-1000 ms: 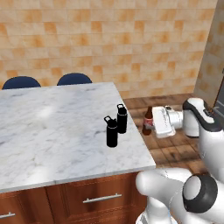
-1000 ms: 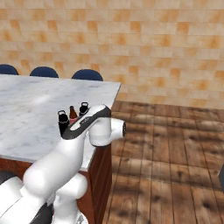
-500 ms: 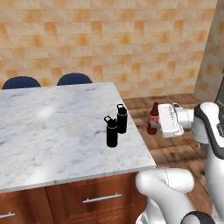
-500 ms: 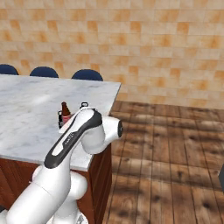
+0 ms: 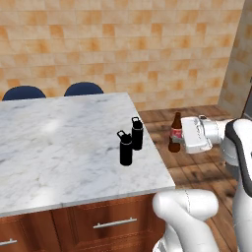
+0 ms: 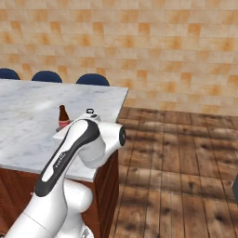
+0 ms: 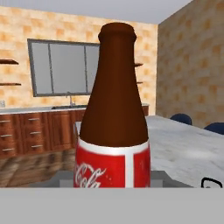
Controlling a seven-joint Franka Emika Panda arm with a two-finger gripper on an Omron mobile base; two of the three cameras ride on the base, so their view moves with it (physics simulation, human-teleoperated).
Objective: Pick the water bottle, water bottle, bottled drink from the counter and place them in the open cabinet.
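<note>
My gripper (image 5: 179, 139) is shut on the bottled drink (image 5: 175, 133), a small brown glass bottle with a red label. It hangs upright just past the counter's right edge, over the wooden floor. In the hand view the bottled drink (image 7: 114, 131) stands close between the fingers. The bottled drink (image 6: 62, 116) also peeks from behind my arm in the right base view. Two black water bottles (image 5: 137, 133) (image 5: 126, 147) stand side by side on the marble counter (image 5: 59, 147), left of the gripper. The cabinet is out of view.
Blue chairs (image 5: 83, 89) (image 5: 23, 92) stand along the counter's far side. Wooden drawers with silver handles (image 5: 114, 223) lie below its front edge. Wooden floor (image 6: 186, 153) stretches to the right, with a tiled wall behind.
The gripper brought the brown bottle back toward me, still upright, a little away from the black bottles. The black bottles have not moved.
</note>
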